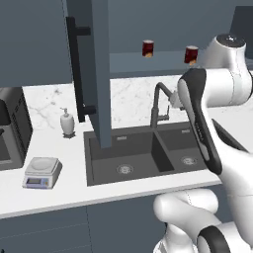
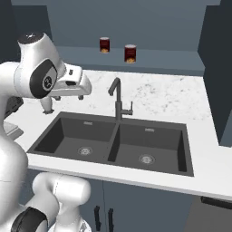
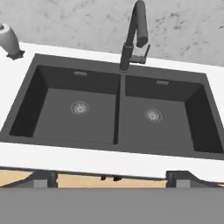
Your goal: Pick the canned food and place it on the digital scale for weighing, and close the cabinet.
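The canned food (image 1: 191, 54) (image 2: 130, 53), a dark-red can with a pale top, stands on the open cabinet's lower shelf. A similar can (image 1: 147, 48) (image 2: 104, 44) with an orange mark at its base stands to its left. The cabinet door (image 1: 94, 69) hangs open over the sink's left end, its black bar handle (image 1: 76, 69) facing left. The digital scale (image 1: 42, 172) sits on the counter at the front left. My gripper (image 2: 63, 102) (image 3: 113, 179) hovers open above the sink, pointing down, well below and in front of the cans. Nothing is between its fingertips (image 3: 41, 179).
A dark double sink (image 1: 148, 153) (image 3: 118, 105) with a black faucet (image 1: 159, 104) (image 3: 133, 35) lies under the hand. A white soap dispenser (image 1: 67, 122) (image 3: 9, 40) stands left of the sink. A dark appliance (image 1: 10, 131) fills the far left counter. A second open cabinet door (image 2: 219, 68) stands at right.
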Motion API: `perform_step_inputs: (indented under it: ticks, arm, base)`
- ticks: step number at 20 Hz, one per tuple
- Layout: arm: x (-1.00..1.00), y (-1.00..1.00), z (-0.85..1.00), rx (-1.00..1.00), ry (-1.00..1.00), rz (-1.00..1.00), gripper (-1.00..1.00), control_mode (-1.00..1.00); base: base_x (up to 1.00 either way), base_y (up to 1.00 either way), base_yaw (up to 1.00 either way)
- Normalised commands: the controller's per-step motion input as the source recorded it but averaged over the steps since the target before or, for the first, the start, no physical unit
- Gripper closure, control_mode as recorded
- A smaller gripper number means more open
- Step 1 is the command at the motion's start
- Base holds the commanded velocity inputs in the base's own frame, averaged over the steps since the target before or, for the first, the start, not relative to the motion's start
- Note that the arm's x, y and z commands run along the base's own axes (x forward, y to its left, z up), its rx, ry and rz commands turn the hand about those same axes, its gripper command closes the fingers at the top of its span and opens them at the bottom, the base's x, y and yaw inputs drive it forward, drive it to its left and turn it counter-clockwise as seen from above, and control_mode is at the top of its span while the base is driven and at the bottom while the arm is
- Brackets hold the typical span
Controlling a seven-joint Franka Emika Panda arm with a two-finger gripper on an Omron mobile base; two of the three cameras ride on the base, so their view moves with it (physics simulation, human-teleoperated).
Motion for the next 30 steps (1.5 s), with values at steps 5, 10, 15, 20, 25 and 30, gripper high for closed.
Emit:
perform_step_inputs:
  ticks: [5,10,15,20,25,30]
  arm:
    - [-0.13,-0.17,0.80,0.00,-0.22,0.00,-1.00,-1.00]
    - [0.00,-0.07,0.57,0.00,-0.20,0.00,-1.00,-1.00]
    - [0.00,-0.30,0.17,0.01,-0.11,-0.02,-1.00,-1.00]
    - [0.08,-0.37,0.18,0.00,-0.20,-0.03,-1.00,-1.00]
    - [0.21,-0.35,0.06,0.04,-0.09,-0.01,-1.00,-1.00]
    - [0.46,-0.38,0.03,0.12,0.00,0.00,-1.00,-1.00]
  base:
    - [0.00,0.00,0.00]
    - [0.00,0.00,0.00]
    - [0.00,0.00,0.00]
    - [0.00,0.00,0.00]
    - [0.00,0.00,0.00]
    - [0.00,0.00,0.00]
